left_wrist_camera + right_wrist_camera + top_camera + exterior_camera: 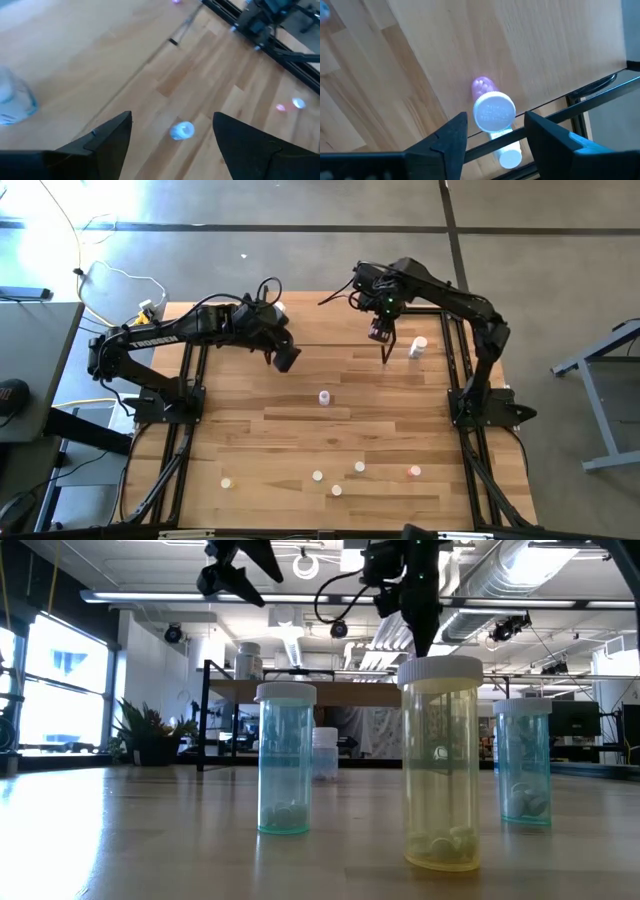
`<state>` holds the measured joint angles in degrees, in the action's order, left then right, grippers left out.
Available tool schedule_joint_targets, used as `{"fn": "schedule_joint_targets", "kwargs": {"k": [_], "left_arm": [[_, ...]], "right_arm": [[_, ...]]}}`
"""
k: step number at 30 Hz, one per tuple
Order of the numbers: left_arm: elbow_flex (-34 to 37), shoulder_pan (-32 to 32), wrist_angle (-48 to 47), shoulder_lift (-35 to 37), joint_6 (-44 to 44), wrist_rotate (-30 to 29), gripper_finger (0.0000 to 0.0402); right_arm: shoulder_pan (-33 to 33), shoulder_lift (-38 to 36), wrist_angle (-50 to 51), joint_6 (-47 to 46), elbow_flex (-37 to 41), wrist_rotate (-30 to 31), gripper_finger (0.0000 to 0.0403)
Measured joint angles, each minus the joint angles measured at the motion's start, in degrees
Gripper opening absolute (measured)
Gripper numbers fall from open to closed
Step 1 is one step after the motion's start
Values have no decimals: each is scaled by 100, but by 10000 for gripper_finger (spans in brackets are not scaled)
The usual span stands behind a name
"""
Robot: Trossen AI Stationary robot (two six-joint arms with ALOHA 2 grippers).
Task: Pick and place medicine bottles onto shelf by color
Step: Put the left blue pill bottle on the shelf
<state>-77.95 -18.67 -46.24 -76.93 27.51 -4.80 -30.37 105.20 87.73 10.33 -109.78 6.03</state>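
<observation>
Light-wood tabletop [250, 440] at a two-arm robot station, with medicine bottles scattered across it. The right gripper [381, 333] hangs over the far right part of the table, at the edge of the shelf [320, 325], its two fingers spread apart. From its wrist camera a white-capped bottle [494, 111] shows between the fingers; they do not touch it. A pink bottle [482, 87] sits just behind that cap, and another white bottle [510, 158] lies near the shelf's black metal edge.

The left gripper [285, 358] hovers above the table's far middle, claw likewise parted and holding nothing. A small capped bottle [182, 130] stands on the boards below it.

Seen from above, a larger white bottle [417, 348] stands just beside the right gripper. A lone white-capped bottle [324, 397] stands near the table's centre, and five more are scattered near the front edge, well apart from both arms.

At table height, a pale blue bottle [285, 760], a yellow bottle [440, 765] and a second pale blue bottle [522, 760] stand upright in the foreground, each white-capped with a few pills at the bottom. The shelf's board on black legs stands behind them, with a white-capped bottle in front of it.
</observation>
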Motion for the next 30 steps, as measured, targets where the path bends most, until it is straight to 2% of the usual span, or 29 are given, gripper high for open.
{"fn": "schedule_joint_targets", "kwargs": {"k": [4, 10, 20, 26, 30], "left_arm": [[0, 230, 15, -4, -84, 46, 268], [-5, 923, 68, -214, -498, -25, 267], [-4, 1921, 582, -1130, -817, 4, 267], [-1, 2264, 746, -1607, -1233, 598, 267], [-2, 2526, 784, -1823, -1448, 762, 267]], "right_arm": [[11, -211, -202, 0, 0, -20, 188], [13, -601, -539, -110, 0, -25, 188], [13, -1281, -638, -627, 0, -47, 188], [43, -1598, -647, -1380, -2, -49, 188], [129, -1747, -646, -1869, -4, -51, 188]]}}
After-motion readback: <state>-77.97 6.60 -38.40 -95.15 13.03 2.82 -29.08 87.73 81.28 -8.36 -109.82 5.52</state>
